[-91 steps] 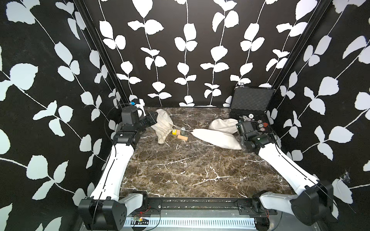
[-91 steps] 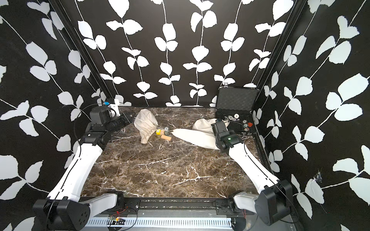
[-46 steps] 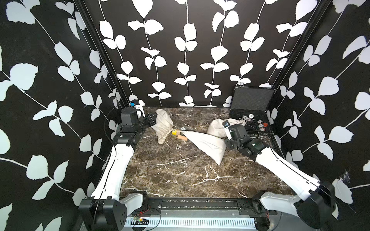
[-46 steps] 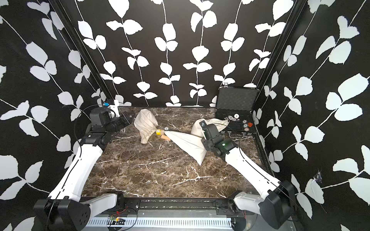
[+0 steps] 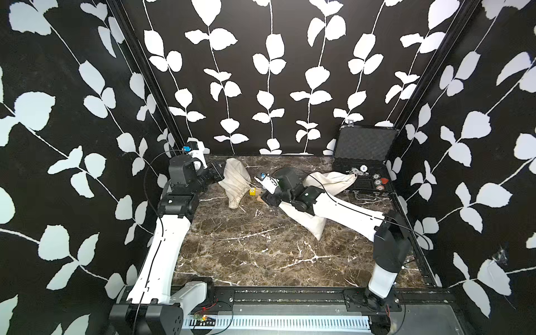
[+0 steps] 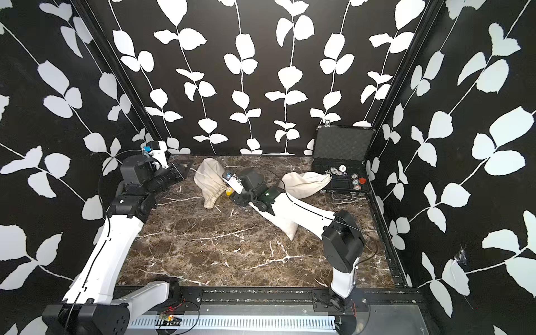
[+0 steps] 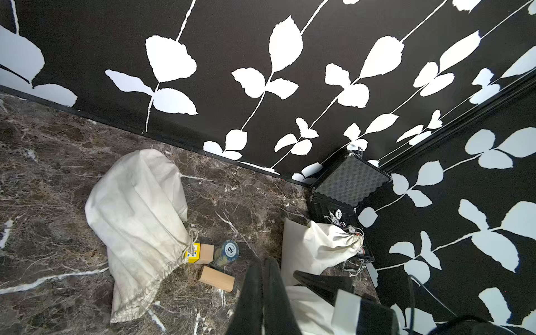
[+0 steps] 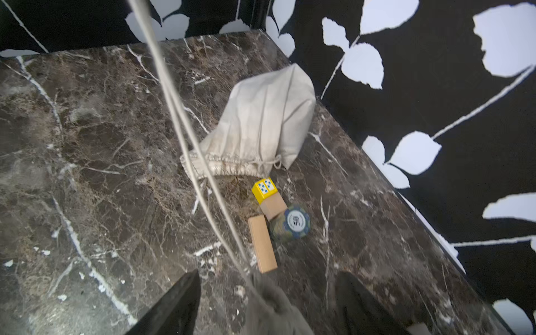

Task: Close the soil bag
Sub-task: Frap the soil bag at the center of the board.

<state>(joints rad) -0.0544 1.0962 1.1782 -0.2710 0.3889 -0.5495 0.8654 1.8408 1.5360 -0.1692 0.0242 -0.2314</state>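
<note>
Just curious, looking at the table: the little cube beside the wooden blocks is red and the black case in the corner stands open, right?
Not quite. The cube beside the wooden blocks is yellow, not red; the right wrist view shows it clearly. The black case in the corner does stand open.

The desk [image 5: 261, 246] is showing polished brown stone with white veins and is gleaming faintly. The soil bag [image 5: 307, 223] and the other bag [image 7: 136, 220] are lying as cream woven cloth, matt and creased. The long block [image 8: 262, 243] is showing bare pale wood, smooth and dull, while the yellow block [image 8: 264, 188] is shining like glossy paint. The case lid [image 7: 352, 181] is wearing dimpled grey foam.
</note>
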